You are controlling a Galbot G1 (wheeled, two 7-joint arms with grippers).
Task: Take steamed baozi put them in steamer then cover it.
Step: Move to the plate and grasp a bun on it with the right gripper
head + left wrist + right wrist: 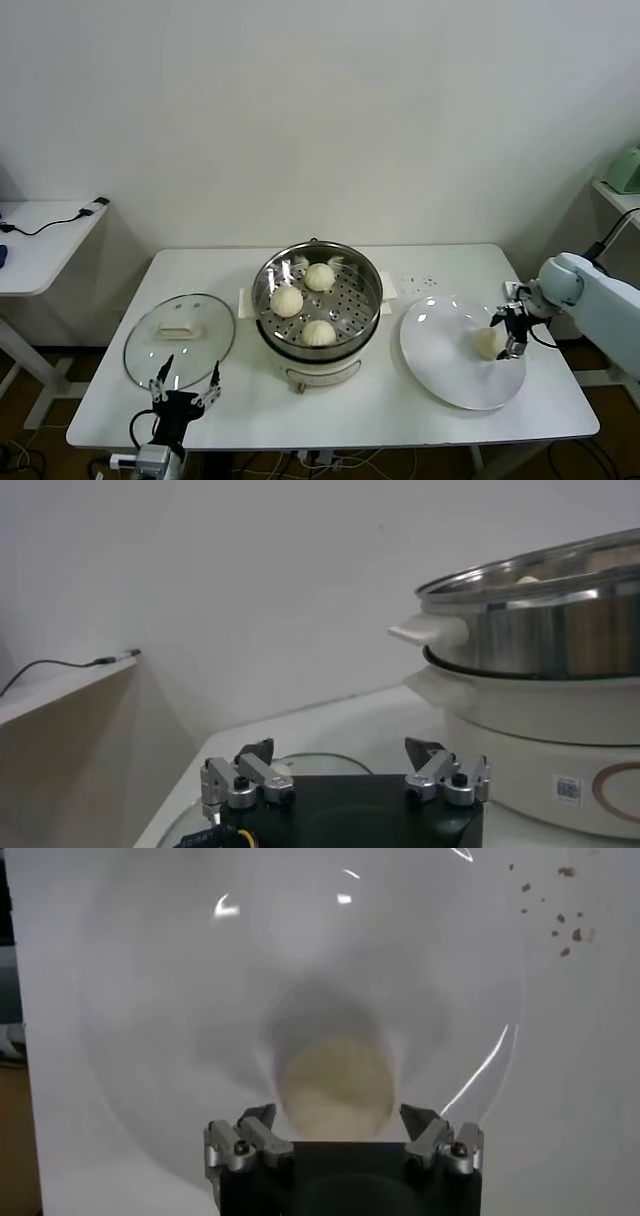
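Soft dough is the hazard: the last bun (487, 342), on the plate (440, 370) right of the steamer (316, 300), could dent, or skid away if the right gripper (513, 331) closes off-centre. Its jaws stand wide, straddling the bun (contact unclear). Left gripper (184, 385) waits open by the lid (180, 335).

A white table (420, 400) stands against a pale wall (320, 110). On its right part lies a flat white plate (440, 350), with dark crumbs (418, 280) scattered on the tabletop just behind it. To the left stands a separate side table (40, 240) carrying a black cable (60, 220). A green object (626, 170) sits on a shelf at the far right.
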